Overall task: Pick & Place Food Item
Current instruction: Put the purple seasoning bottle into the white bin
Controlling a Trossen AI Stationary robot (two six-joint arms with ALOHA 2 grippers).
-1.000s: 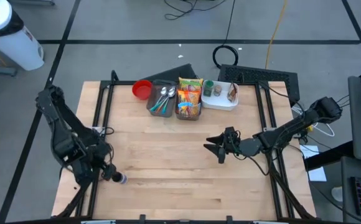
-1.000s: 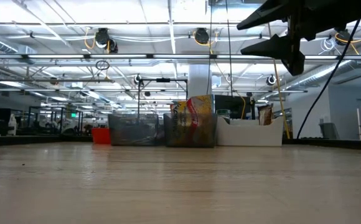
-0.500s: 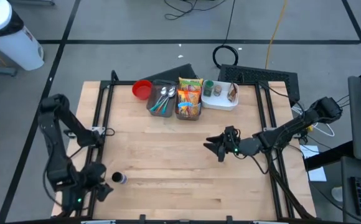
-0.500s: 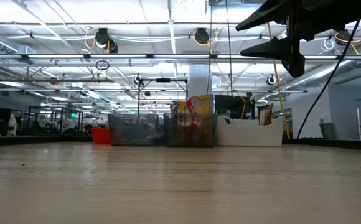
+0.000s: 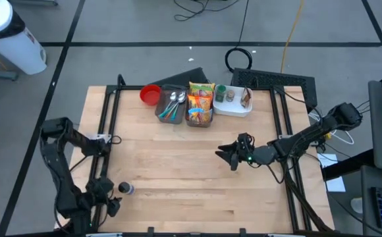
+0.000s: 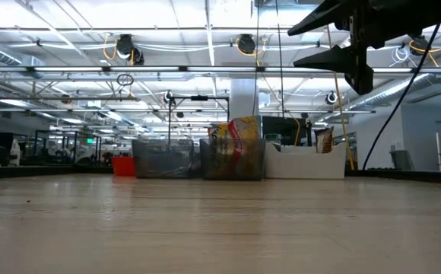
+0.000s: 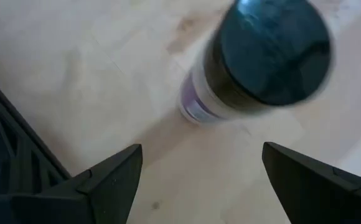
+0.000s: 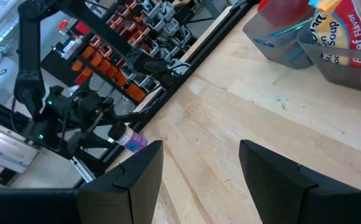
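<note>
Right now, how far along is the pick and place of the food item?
Done: nothing yet; a small dark-lidded jar stands upright on the table near its left front corner. In hand: nothing; the left gripper, open, hovers beside the jar, and the right gripper waits open mid-table. Left: picking and placing the jar; the snack packets sit in their bin.

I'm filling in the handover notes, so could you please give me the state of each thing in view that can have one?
small jar: upright on the table, dark lid on, not held.
left gripper: fingers open, beside the jar.
right gripper: fingers open, empty, raised over mid-table.
red cup: upright at the back.
snack packets: standing in their bin.
</note>
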